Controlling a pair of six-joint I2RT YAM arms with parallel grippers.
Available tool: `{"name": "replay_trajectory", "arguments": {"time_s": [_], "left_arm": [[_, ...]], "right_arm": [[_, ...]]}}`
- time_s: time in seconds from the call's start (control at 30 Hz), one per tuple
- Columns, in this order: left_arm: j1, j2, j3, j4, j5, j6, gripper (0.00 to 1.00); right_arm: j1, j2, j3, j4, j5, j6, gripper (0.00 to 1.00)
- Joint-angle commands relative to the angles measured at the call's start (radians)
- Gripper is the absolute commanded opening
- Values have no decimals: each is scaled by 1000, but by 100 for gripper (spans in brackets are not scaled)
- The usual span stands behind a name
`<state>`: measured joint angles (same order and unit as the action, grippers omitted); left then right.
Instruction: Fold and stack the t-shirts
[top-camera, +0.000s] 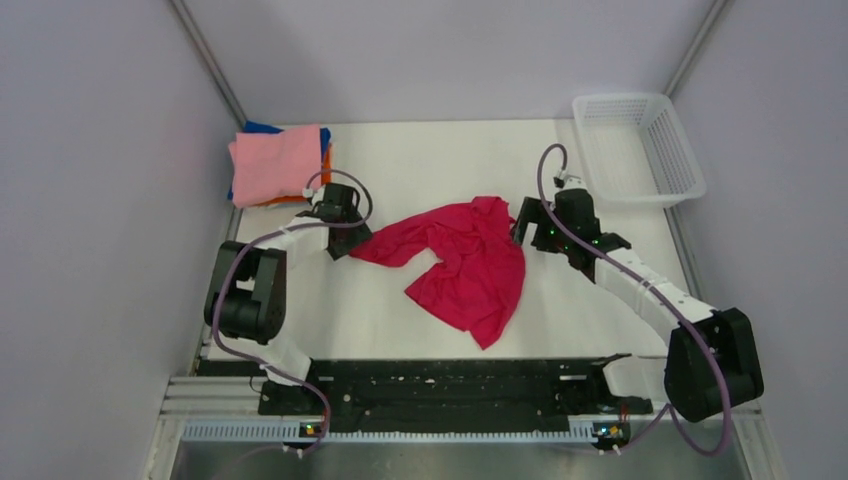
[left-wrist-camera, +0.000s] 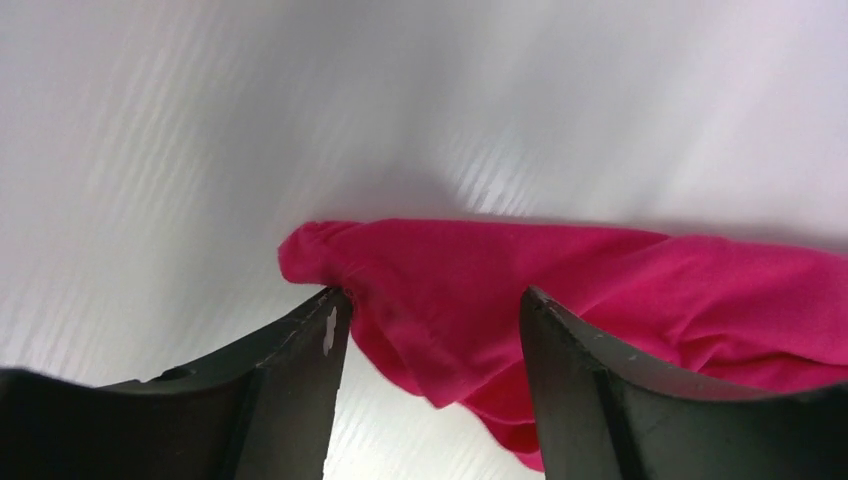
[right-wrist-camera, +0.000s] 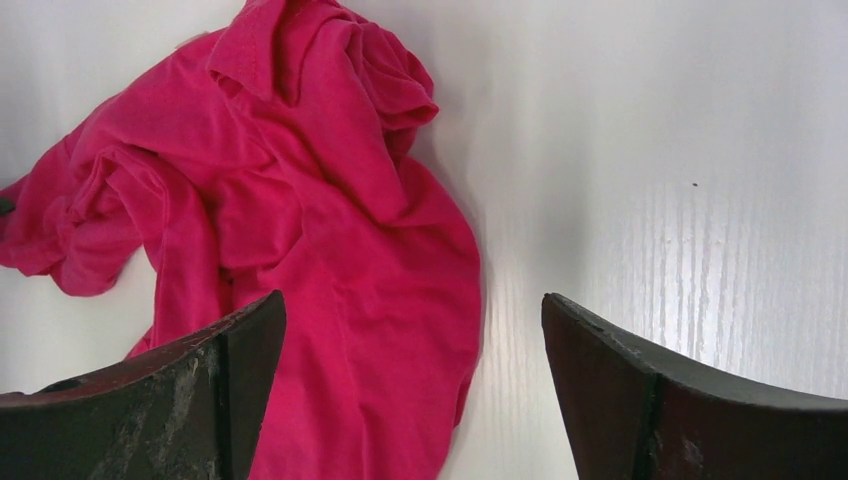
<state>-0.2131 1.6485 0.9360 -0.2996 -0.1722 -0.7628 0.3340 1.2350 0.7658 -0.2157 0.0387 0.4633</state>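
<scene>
Two arms are bracketing a crumpled red shirt (top-camera: 462, 268) that is lying mid-desk (top-camera: 420, 160), between the folded stack (top-camera: 275, 165) at the far left corner and the basket (top-camera: 622, 98) at the far right. The left end effector (left-wrist-camera: 430, 300) is hanging low with its fingers spread, straddling the shirt's bunched left tip. Cloth is lying between the jaws and brushing one finger, but nothing is being pinched yet. The right end effector (right-wrist-camera: 412, 300) is hovering wide open at the shirt's far-right side, its gap spanning the garment's edge and bare desk. The placing looks deliberate: one arm per end, seemingly readying to take hold and pull the heap out flat before any folding can start. The shirt is a soft, matte knit, rumpled into ridges and deep folds, with one end trailing toward the arms' bases. The stack, by contrast, is sitting as a neat rectangle, pale pink on top with orange and blue edges peeking out beneath. The basket is rigid white plastic mesh, and the desk is showing a smooth, white, faintly ribbed surface.
</scene>
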Motion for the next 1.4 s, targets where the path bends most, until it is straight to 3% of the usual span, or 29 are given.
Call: {"name": "replay_trajectory", "arguments": {"time_s": [0.0,0.1,0.17,0.2,0.33,0.63,0.97,1.2,1.37], "left_arm": [[11,66,68,14,61,4,61],[11,99,89,19,79,13,42],[11,111,99,20,81,17,6],[12,112,102,18,80,22,0],[12,76,90,30,49,32,0],[12,5,36,42,2,33,0],[11,-1,29,45,10,33,0],[11,-25,19,44,4,34,0],[12,-52,12,43,-15,39,0]], "right_arm": [[10,52,55,87,-34,-31,96],[13,122,100,120,-46,-47,95],[12,179,145,125,-65,-61,93],[13,212,174,125,-72,-63,91],[47,325,295,105,-44,-75,85],[231,458,455,44,295,-32,76],[256,639,590,-40,437,45,67],[255,720,643,-43,540,60,42],[254,720,649,-40,595,39,0]]}}
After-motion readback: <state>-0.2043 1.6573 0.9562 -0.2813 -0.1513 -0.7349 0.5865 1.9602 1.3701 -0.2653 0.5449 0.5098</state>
